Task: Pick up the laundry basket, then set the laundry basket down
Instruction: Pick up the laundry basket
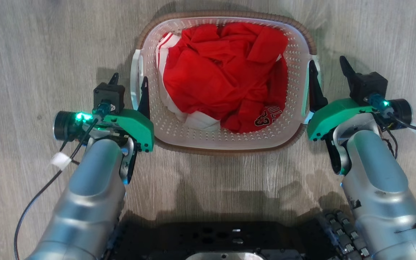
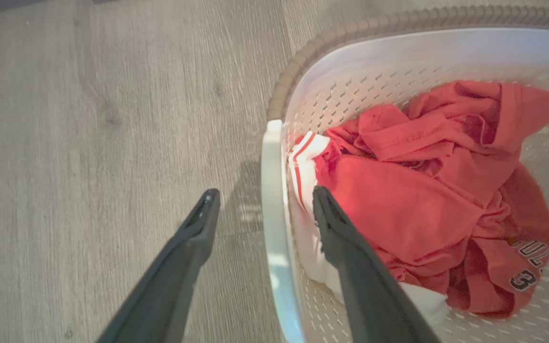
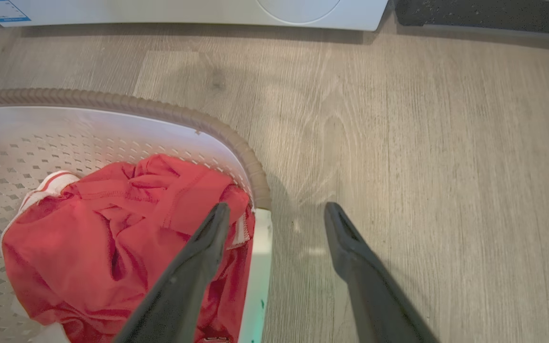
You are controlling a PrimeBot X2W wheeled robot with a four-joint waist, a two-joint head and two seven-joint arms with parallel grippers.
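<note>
Both jaws gape: left gripper (image 1: 129,81) straddles the white left handle (image 1: 134,79), right gripper (image 1: 327,63) the white right handle (image 3: 261,247) of a white perforated plastic laundry basket (image 1: 193,135) with brown rim, holding crumpled red clothes (image 1: 222,72), on grey wood-grain floor (image 1: 31,54)

The red jersey (image 1: 226,72) shows "23" and, seemingly, "ULL".

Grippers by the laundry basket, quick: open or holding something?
Left gripper: open, astride the left handle of the laundry basket.
Right gripper: open, astride the right handle.
</note>
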